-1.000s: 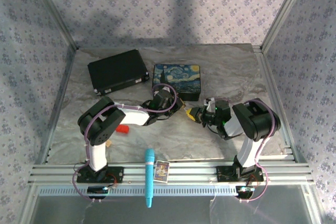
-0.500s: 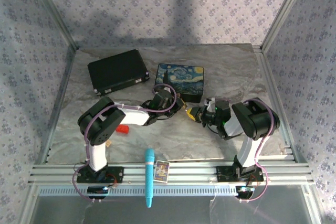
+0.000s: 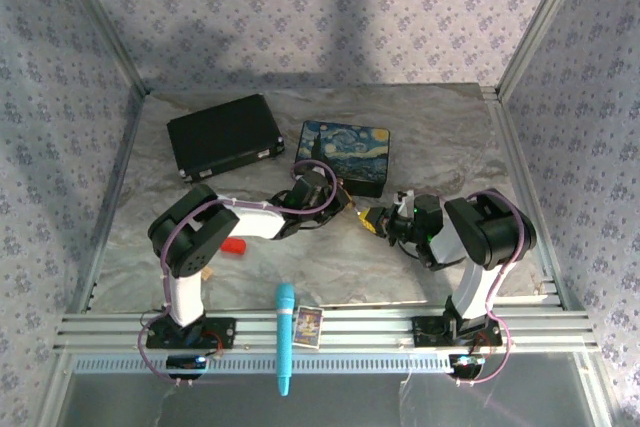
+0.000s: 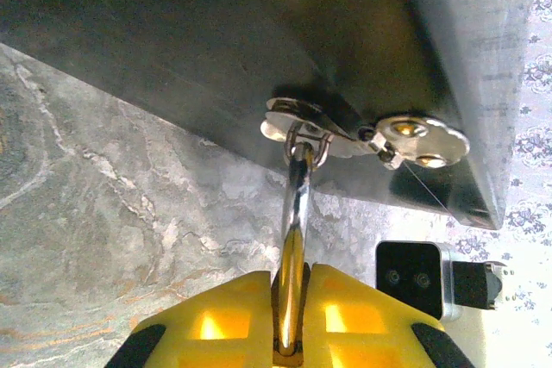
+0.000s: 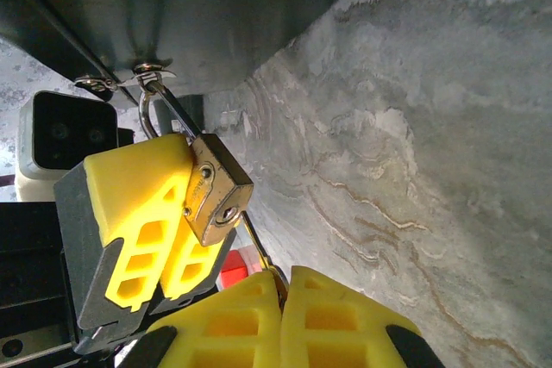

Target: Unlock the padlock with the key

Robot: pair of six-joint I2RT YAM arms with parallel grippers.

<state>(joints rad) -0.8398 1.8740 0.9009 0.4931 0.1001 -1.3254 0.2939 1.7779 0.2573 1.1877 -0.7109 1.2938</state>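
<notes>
The small brass padlock (image 5: 216,189) hangs by its silvery shackle (image 4: 293,221) from the hasp ring (image 4: 297,131) on the front of the painted box (image 3: 345,147). My left gripper (image 4: 291,280) is shut on the padlock, with the brass body pinched between its yellow fingers (image 5: 138,204). Just right of it, my right gripper (image 5: 283,277) is shut on the key (image 5: 261,252). The key's thin blade reaches up to the lower edge of the padlock body, beside the keyhole (image 5: 227,211), which still shows. In the top view both grippers (image 3: 343,205) (image 3: 370,215) meet in front of the box.
A black case (image 3: 225,135) lies left of the box. A small red object (image 3: 234,245) sits by the left arm. A teal marker (image 3: 285,337) and a picture card (image 3: 308,325) rest on the near aluminium rails. Metal posts and patterned walls enclose the marble tabletop (image 3: 440,137).
The painted box has slid slightly to the right along with my left gripper. My right arm has shifted a little; both grips are unchanged.
</notes>
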